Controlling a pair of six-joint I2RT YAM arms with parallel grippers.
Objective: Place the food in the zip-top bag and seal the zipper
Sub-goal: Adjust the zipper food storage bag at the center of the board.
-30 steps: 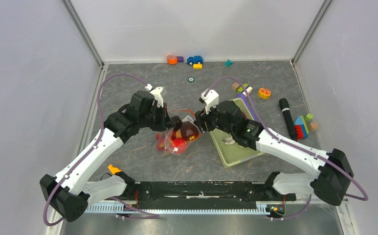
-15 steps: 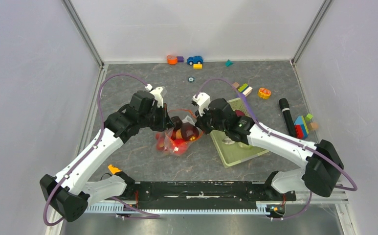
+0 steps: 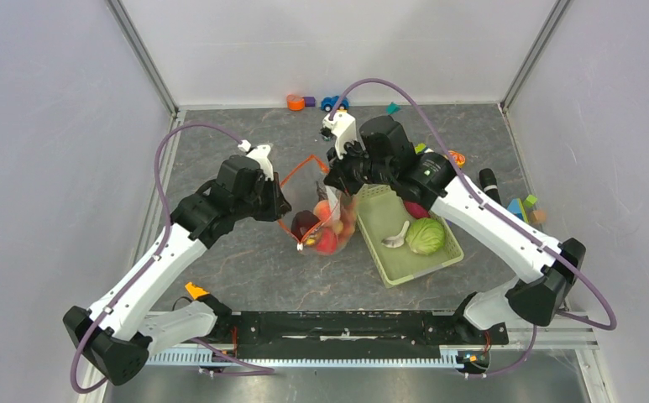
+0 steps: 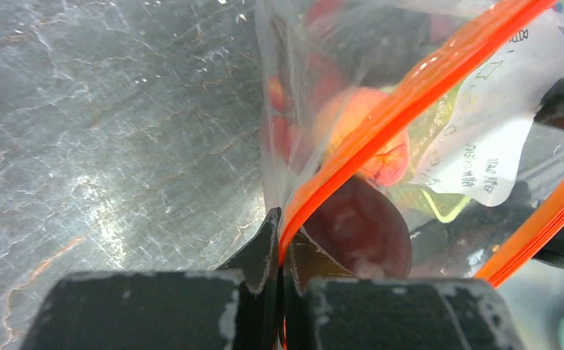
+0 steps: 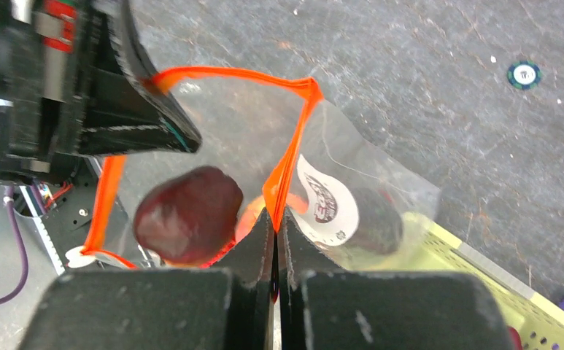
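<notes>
The clear zip-top bag (image 3: pixel 338 220) hangs off the table between my two grippers, its mouth spread open. Inside it lie food pieces: a dark plum (image 3: pixel 305 223), a peach (image 3: pixel 325 210) and small red apples (image 3: pixel 327 243). My left gripper (image 3: pixel 282 210) is shut on the orange zipper (image 4: pixel 381 109) at one side of the mouth, the plum (image 4: pixel 359 226) just beyond its fingertips. My right gripper (image 3: pixel 334 180) is shut on the zipper (image 5: pixel 293 138) at the opposite side. A green cabbage (image 3: pixel 426 237) and a red fruit (image 3: pixel 414 209) lie in the basket.
The pale green basket (image 3: pixel 388 262) sits right of the bag, with a pale spoon-like piece (image 3: pixel 395 238) in it. Blocks and a blue toy car (image 3: pixel 333 102) lie along the back wall. A black cylinder (image 3: pixel 489 183) and stacked blocks (image 3: pixel 518 211) sit at right.
The right gripper closed on the zipper strip and rose toward the back. The bag went from lying slumped on the table to hanging upright, and the cabbage in the basket came into view.
</notes>
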